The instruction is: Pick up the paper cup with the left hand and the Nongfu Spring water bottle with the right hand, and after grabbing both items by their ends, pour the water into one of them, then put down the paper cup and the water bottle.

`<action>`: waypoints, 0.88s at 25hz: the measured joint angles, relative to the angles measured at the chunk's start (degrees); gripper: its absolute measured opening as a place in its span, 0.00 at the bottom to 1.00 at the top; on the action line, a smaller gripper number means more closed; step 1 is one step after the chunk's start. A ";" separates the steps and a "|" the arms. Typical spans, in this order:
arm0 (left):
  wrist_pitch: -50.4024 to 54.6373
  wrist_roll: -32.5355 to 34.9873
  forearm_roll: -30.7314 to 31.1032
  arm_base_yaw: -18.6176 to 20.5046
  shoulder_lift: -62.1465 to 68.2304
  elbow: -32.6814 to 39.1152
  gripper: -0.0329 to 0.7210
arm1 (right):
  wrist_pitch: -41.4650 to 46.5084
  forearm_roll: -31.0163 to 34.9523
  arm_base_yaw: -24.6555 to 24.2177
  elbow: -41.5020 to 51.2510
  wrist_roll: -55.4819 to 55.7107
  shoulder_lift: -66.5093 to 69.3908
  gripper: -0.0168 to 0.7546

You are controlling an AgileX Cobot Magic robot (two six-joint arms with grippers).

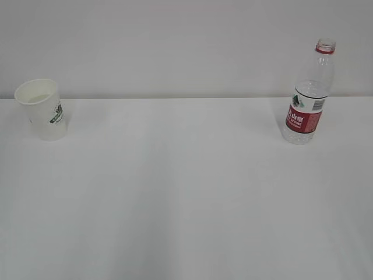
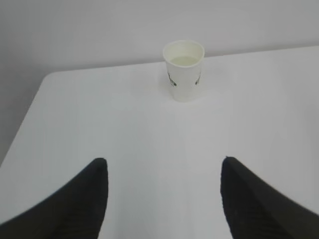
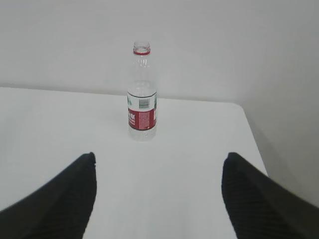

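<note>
We found the paper cup (image 1: 41, 109) standing upright near the back edge of the white worktop (image 1: 186, 198), out at about ten o'clock in the exterior view. Its green-and-black logo (image 1: 56, 112) faced right, and a shallow pool of water (image 2: 183, 60) showed at the bottom of its cream inside in the left wrist view. The Nongfu Spring water bottle (image 1: 307, 93) stood upright at about two o'clock, well apart from the cup, uncapped, with its red neck ring (image 1: 325, 50) and red label (image 1: 303, 120) in plain sight. We could not tell whether any water lay in it.

From the left wrist view we saw the left hand (image 2: 164, 191) hanging above the worktop with its black fingers (image 2: 79, 199) spread wide and nothing between them; the cup sat at twelve o'clock ahead of it, clear of any touch. From the right wrist view we saw the right hand (image 3: 158, 191) likewise parted and empty, its fingers (image 3: 65, 199) framing bare worktop, with the bottle at about eleven o'clock ahead, untouched. Neither hand appeared in the exterior view. A plain pale wall (image 1: 175, 41) rose behind the worktop.
</note>
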 joint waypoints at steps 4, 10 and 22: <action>3.84 0.23 -2.62 0.00 0.00 0.00 0.73 | 4.14 1.66 0.00 -0.03 0.00 -0.57 0.79; 9.21 0.27 -3.63 0.00 0.00 0.12 0.72 | 9.68 2.42 0.00 -0.03 0.00 -0.57 0.78; 11.97 0.36 -3.94 0.00 -2.09 5.80 0.69 | 15.81 2.12 0.00 1.87 -0.83 -0.57 0.79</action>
